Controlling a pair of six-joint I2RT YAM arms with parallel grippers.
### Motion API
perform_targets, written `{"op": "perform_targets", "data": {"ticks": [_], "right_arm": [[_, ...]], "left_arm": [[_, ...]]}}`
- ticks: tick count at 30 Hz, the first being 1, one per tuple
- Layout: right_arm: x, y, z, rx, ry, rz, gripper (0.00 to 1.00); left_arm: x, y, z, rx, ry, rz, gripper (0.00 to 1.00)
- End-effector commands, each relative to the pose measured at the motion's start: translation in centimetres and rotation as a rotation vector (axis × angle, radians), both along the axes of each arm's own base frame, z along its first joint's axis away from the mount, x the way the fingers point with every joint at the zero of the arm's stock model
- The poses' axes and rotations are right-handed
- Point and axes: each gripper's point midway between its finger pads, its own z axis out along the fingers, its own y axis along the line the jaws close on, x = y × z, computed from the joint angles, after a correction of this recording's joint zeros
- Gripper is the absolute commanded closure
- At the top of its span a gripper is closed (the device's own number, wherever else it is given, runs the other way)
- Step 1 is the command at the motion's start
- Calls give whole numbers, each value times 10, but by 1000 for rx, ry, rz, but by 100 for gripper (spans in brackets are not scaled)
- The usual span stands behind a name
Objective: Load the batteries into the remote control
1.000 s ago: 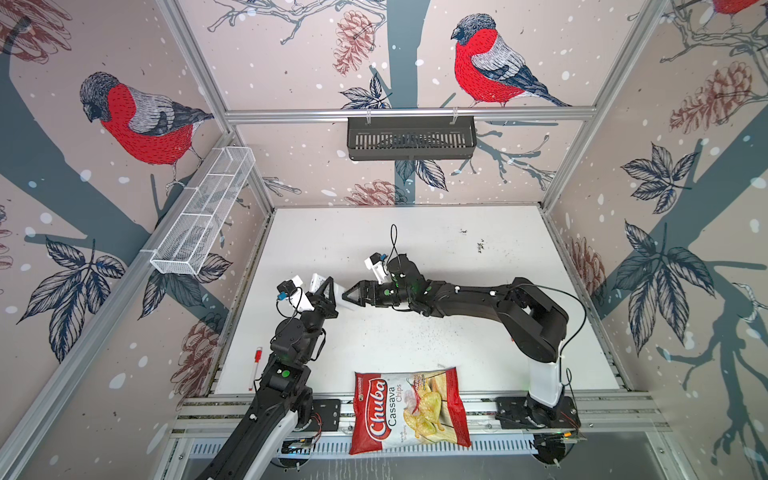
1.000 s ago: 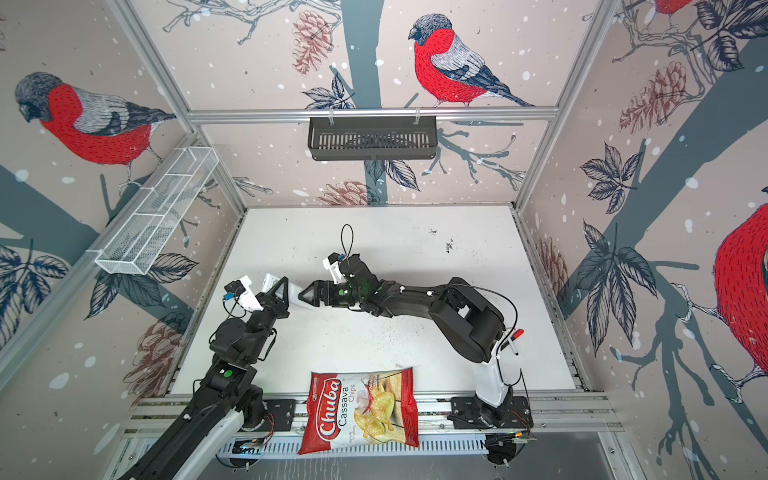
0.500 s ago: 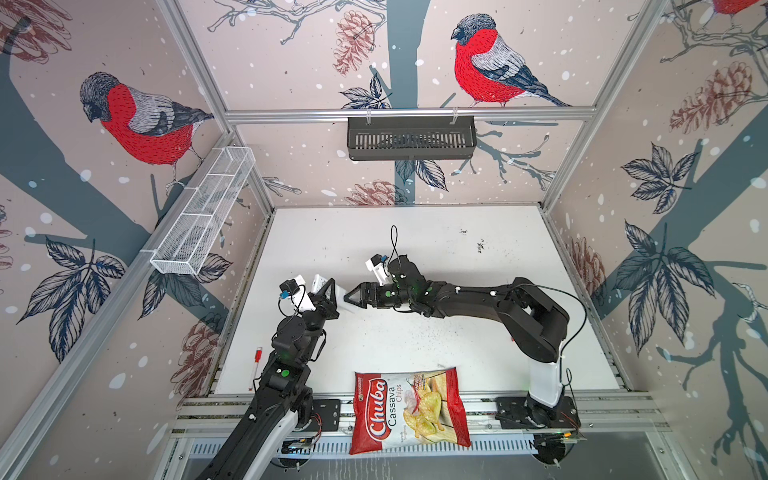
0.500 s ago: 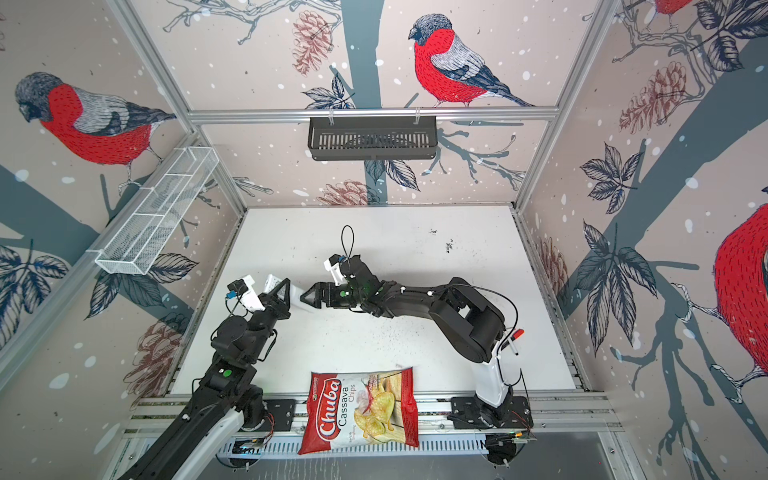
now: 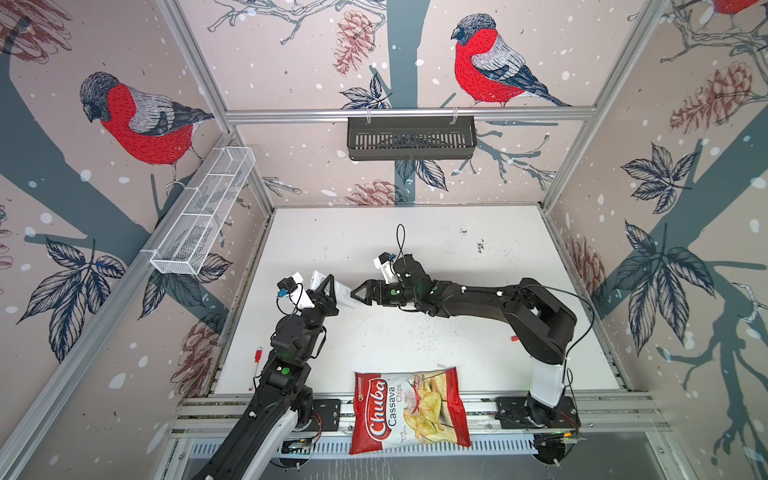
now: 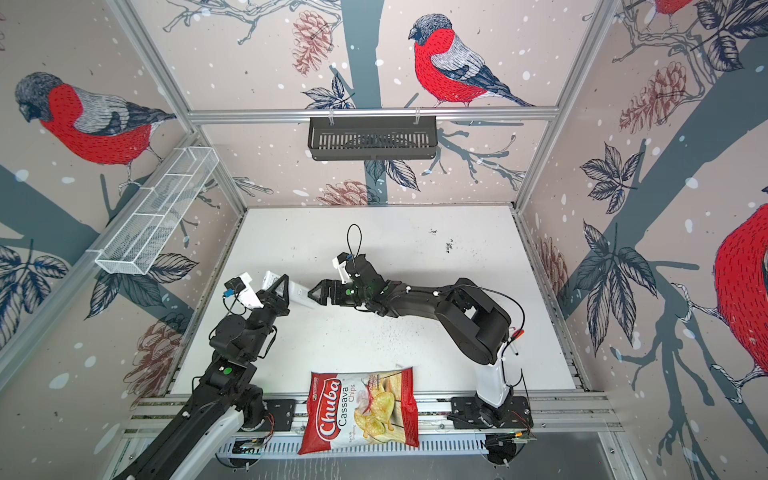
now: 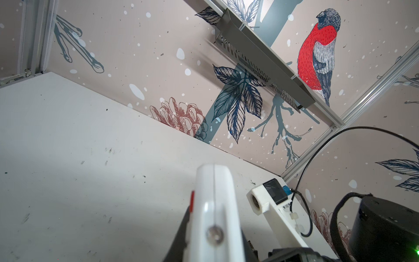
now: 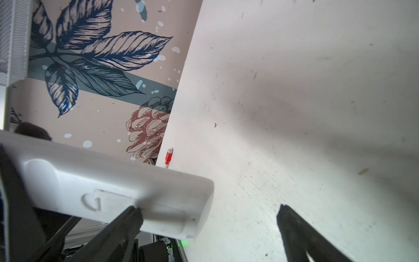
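Remote (image 8: 113, 181) held above table (image 5: 415, 249), clamped in closed left gripper (image 5: 326, 289). Right gripper (image 5: 358, 294) spread wide, one finger (image 8: 127, 223) at its back cover (image 8: 118, 200). Likely light, rigid, slick; grip long edges. Batteries unseen.

Bullfinch wallpaper walls (image 5: 291, 62) surround a scuffed white table (image 5: 415, 340).

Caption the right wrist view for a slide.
Open right gripper, one fingertip at the back cover of the slim white plastic remote control held above the white table.
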Motion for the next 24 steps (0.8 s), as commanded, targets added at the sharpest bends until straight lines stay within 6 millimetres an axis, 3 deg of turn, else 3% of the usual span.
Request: {"op": "perform_targets", "data": {"ticks": [1,10,24], "right_arm": [[-5,12,35,112,-42,43,1],[-7,24,40,141,-30,70,0],[-5,26,8,64,14,54,3]], "left_arm": [[-2,-2,20,-25,-71,-17,100],[-4,-2,24,-30,-80,-19,100],[-5,0,29,-41,-94,-12,100]]}}
